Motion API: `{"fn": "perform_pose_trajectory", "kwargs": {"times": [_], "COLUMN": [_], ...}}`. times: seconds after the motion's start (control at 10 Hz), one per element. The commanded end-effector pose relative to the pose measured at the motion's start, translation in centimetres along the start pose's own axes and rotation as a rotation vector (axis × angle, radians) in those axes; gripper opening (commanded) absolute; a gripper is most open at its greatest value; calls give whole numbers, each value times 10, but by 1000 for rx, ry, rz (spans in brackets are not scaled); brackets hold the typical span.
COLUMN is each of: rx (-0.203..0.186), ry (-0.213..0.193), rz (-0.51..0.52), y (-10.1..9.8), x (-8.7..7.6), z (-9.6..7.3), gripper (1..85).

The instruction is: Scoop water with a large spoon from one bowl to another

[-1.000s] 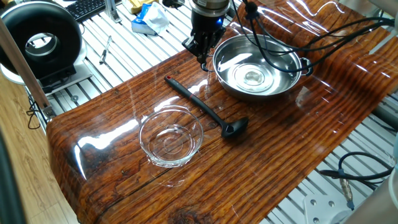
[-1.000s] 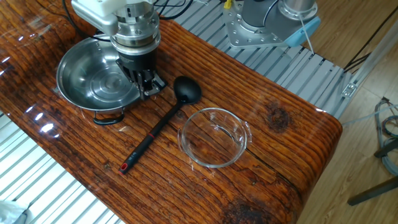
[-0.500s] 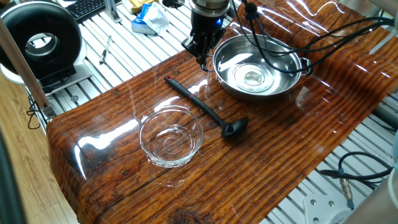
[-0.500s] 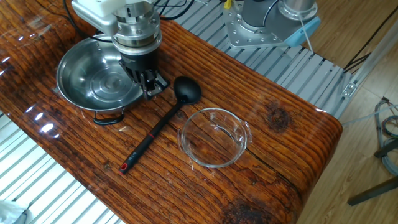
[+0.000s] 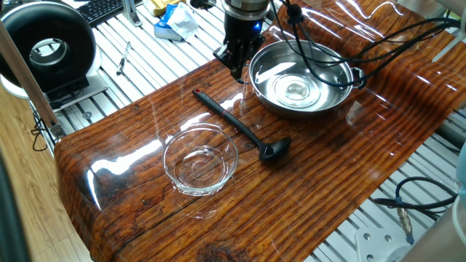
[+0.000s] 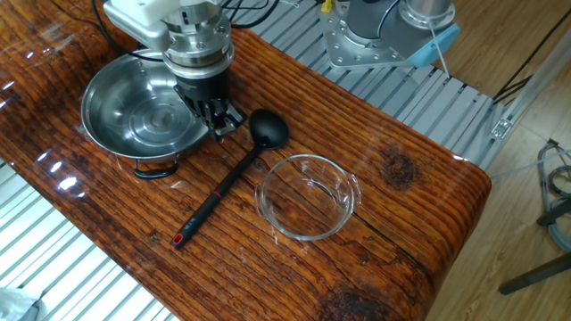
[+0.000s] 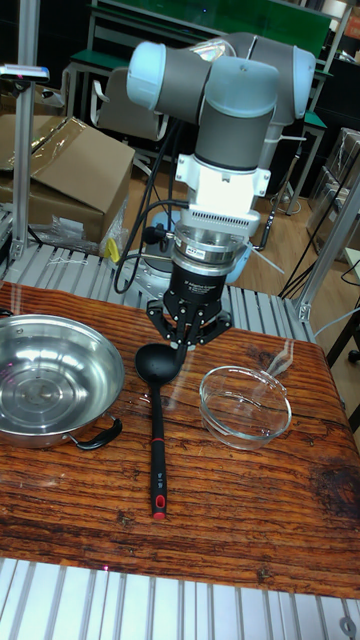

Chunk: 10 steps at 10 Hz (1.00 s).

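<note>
Centrally, we saw the gripper [image 7: 188, 338] hanging above the table, its short dark fingers [image 6: 220, 124] pointing down beside the rim of the steel bowl [image 6: 134, 114] and well above the scoop of the large spoon [image 6: 230, 178]; it held nothing, and we could not tell how far apart the fingers stood. The words "Adaptive Gripper" could be read on the gripper's body. The spoon lay flat on the wood, its scoop toward the gripper and its red-tipped handle running away between the two bowls. No water could be made out in the shiny bottom of the steel bowl. The glass bowl [image 6: 308, 196] stood apart, just beyond the spoon. All rested on a table [image 6: 401, 169] of glossy, strongly grained reddish-brown wood, laid on a ribbed aluminium bench [image 5: 138, 58]. Black cables [image 5: 378, 44] trailed across the far end of the wood. Behind the arm stood a cardboard box [image 7: 70, 170]; a keyboard [image 5: 102, 9] lay at the bench's far edge.
</note>
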<state>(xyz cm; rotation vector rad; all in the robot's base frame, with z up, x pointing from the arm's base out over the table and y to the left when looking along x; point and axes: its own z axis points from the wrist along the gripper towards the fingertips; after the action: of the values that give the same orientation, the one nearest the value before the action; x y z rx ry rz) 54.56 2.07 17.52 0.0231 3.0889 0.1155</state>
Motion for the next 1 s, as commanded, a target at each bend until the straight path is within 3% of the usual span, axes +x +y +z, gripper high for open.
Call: {"fn": "perform_pose_trajectory", "kwargs": {"times": [0.0, 0.3, 0.6, 0.8, 0.9], "rx": [-28, -27, -33, -22, -34], "ry": [-30, -71, -77, -44, -25], "rz": [1, 9, 2, -10, -15], "y": [7, 6, 8, 5, 8], "x": [-8, -19, -20, -11, -15], "z": [-2, -2, -2, -2, 0], "gripper": [10, 10, 10, 10, 10]}}
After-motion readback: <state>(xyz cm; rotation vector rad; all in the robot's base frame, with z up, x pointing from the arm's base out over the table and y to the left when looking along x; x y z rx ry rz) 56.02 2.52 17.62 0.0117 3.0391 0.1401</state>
